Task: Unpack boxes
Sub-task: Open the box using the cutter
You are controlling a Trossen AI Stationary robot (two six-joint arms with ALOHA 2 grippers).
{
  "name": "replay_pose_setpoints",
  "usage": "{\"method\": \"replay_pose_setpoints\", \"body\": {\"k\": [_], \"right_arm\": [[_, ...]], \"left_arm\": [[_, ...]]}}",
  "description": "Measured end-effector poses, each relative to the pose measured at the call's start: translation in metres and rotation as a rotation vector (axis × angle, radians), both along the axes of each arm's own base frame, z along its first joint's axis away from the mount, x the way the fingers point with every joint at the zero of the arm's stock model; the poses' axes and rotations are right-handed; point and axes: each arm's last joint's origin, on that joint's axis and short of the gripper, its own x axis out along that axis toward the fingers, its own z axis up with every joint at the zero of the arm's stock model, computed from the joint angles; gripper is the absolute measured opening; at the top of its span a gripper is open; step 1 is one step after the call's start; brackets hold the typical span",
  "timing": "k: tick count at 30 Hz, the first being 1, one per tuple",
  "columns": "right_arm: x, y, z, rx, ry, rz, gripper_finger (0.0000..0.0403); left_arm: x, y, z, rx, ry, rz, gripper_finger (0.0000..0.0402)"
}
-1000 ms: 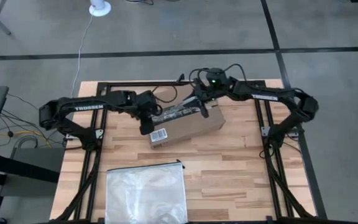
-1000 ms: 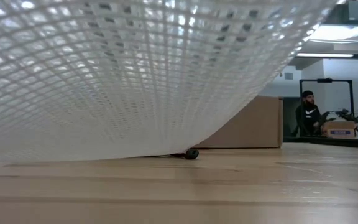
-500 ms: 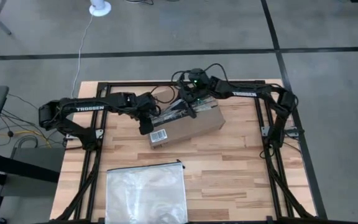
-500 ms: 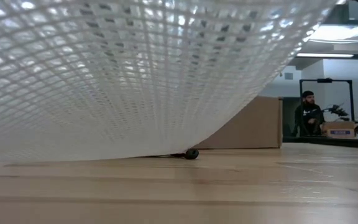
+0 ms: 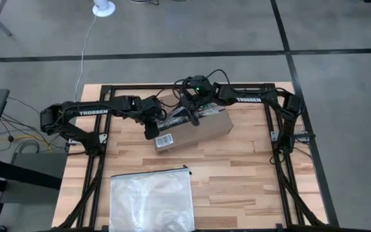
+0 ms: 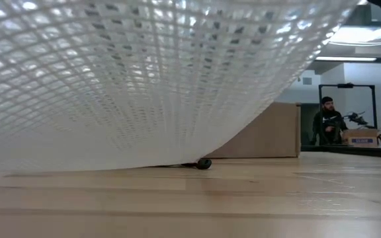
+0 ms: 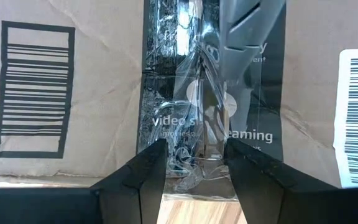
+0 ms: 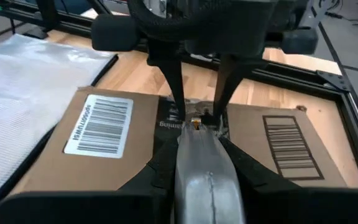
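Cardboard box (image 5: pixel 192 131) lies upper centre of the high view; left gripper (image 7: pixel 194 163), fingers spread, straddles its crumpled tape strip (image 7: pixel 194 134); right gripper (image 8: pixel 205 163) holds a grey cutter, its tip at the tape.

even overhead light, soft shadows; glare on tape strip (image 7: pixel 210 93); mesh bag (image 6: pixel 124 73) close, perhaps blurred
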Motion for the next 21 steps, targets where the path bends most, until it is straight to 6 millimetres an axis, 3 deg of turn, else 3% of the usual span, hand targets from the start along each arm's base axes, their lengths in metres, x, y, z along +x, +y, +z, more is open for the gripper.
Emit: {"method": "replay_pose_setpoints", "body": {"k": [21], "right_arm": [[-0.0019,0.0032,-0.0052,-0.014,0.056,0.003,0.0061]], "left_arm": [[0.0002,-0.0002,0.0000,-0.001,-0.002,0.000,0.0152]]}}
